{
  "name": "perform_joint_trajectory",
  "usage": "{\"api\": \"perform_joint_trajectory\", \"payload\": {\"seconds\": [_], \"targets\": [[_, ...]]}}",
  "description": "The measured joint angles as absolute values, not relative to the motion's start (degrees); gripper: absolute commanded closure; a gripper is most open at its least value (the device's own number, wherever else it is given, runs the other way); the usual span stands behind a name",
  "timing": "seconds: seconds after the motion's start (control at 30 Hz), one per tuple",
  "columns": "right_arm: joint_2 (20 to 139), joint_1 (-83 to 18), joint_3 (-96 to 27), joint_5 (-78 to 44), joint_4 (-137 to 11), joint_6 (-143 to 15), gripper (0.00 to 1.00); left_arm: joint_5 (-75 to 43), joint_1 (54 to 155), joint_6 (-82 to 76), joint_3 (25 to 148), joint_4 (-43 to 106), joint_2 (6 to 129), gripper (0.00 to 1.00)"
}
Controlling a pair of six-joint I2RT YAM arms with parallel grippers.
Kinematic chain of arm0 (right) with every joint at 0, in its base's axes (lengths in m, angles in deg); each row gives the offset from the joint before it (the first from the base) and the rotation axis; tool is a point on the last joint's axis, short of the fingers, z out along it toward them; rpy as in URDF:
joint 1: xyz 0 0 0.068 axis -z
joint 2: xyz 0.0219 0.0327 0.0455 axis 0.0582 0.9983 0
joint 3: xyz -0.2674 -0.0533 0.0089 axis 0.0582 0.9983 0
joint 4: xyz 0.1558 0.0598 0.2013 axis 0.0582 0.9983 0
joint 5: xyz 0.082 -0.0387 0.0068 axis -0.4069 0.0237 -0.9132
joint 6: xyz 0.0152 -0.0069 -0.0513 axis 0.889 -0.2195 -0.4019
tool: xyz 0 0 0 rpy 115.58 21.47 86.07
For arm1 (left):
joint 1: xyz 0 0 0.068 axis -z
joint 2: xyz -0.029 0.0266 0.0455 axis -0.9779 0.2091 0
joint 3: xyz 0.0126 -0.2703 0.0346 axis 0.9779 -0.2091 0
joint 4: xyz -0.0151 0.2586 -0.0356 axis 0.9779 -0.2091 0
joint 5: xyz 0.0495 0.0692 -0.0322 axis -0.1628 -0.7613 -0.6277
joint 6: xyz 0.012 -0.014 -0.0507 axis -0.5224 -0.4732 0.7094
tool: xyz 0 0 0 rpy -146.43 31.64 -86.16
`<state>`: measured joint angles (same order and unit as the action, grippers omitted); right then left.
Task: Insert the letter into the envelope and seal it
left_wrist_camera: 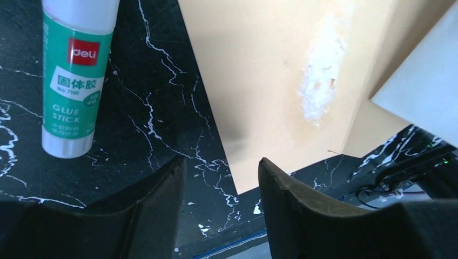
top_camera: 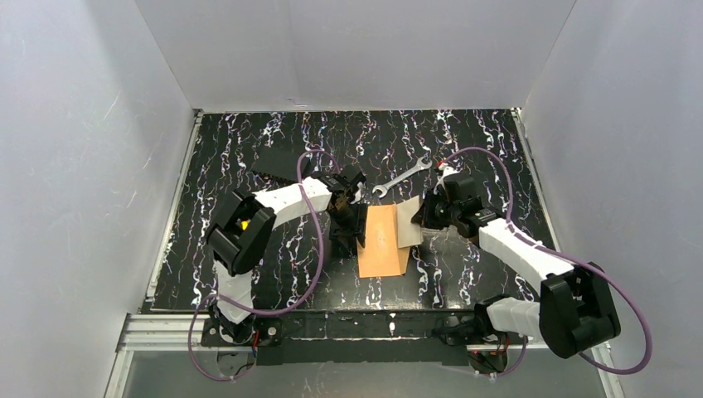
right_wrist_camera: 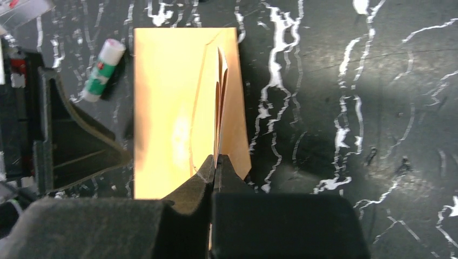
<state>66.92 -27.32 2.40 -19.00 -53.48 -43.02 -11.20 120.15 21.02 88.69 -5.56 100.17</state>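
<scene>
Black marbled surface (top_camera: 464, 278), envelope (top_camera: 381, 245) flat at its centre. Right gripper (right_wrist_camera: 216, 162) clamped on the folded letter, seen edge-on. Left gripper (left_wrist_camera: 221, 162) gaping, empty, over the envelope's left edge. Glue stick (left_wrist_camera: 75, 81) beside that edge, top cut off.

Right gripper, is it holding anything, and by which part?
Yes: the right gripper pinches the folded letter by its edge. The left gripper is open, holding nothing.

Black marbled table (top_camera: 464, 274): envelope (top_camera: 383, 240), glue stick (left_wrist_camera: 75, 81), wrench (top_camera: 404, 177).
</scene>
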Motion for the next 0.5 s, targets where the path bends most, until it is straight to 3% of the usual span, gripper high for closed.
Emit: {"api": "perform_joint_trajectory", "payload": {"seconds": [0.23, 0.5], "targets": [[69.6, -25.5, 7.1, -17.3, -63.1, -47.9, 0.99, -10.2, 120.1, 23.4, 88.9, -6.2, 102.8, 0.54], [64.6, -25.5, 18.3, -17.2, -77.4, -48.0, 0.99, -9.0, 120.1, 26.9, 90.0, -7.0, 104.3, 0.57]]}}
